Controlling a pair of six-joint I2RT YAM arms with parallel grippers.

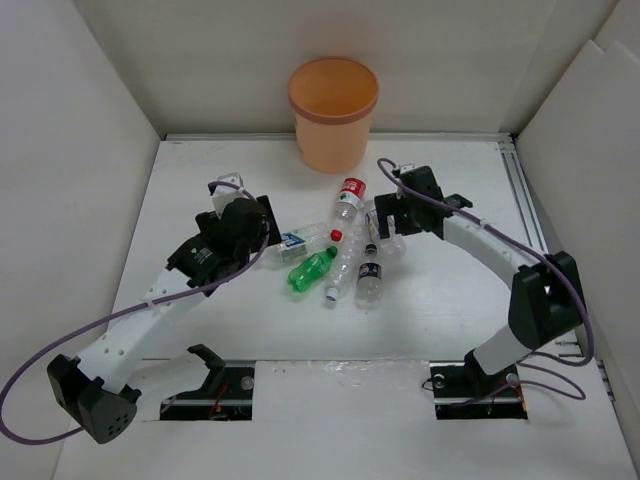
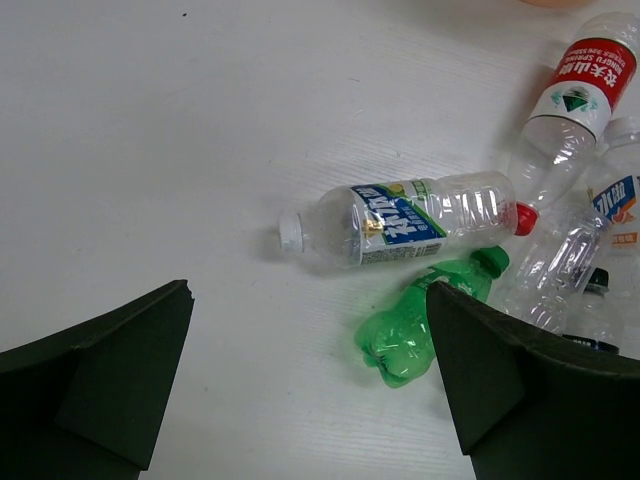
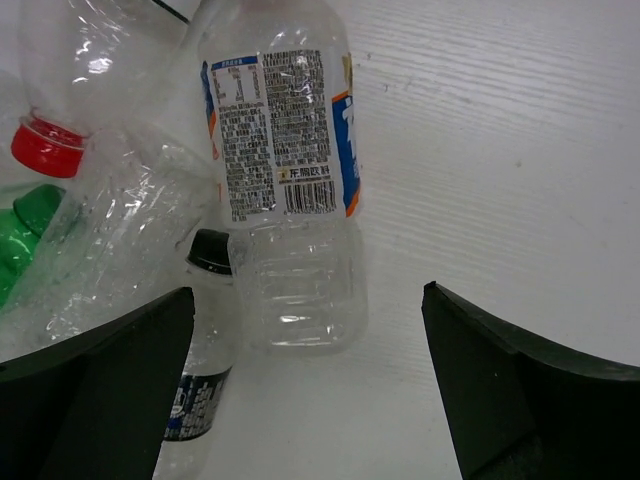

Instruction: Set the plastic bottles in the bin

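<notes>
Several plastic bottles lie in a heap on the white table. A green bottle (image 1: 311, 270) (image 2: 415, 325) lies beside a clear blue-labelled bottle (image 1: 300, 240) (image 2: 400, 220). A red-labelled bottle (image 1: 348, 198) (image 2: 578, 95) points toward the orange bin (image 1: 333, 110) at the back. My left gripper (image 1: 258, 222) (image 2: 308, 290) stands open just left of the heap, and the green bottle's base is by its right finger. My right gripper (image 1: 388, 218) (image 3: 308, 290) hangs open over a clear bottle with a blue and orange label (image 3: 290, 190), whose base lies between the fingers. A black-capped bottle (image 1: 370, 278) (image 3: 205, 330) lies by its left finger.
White walls close in the table (image 1: 450, 300) on three sides. The bin stands upright against the back wall. A crumpled clear bottle (image 1: 345, 268) (image 3: 100, 250) with a white cap (image 3: 40, 145) lies in the middle of the heap. Both arm bases sit at the near edge.
</notes>
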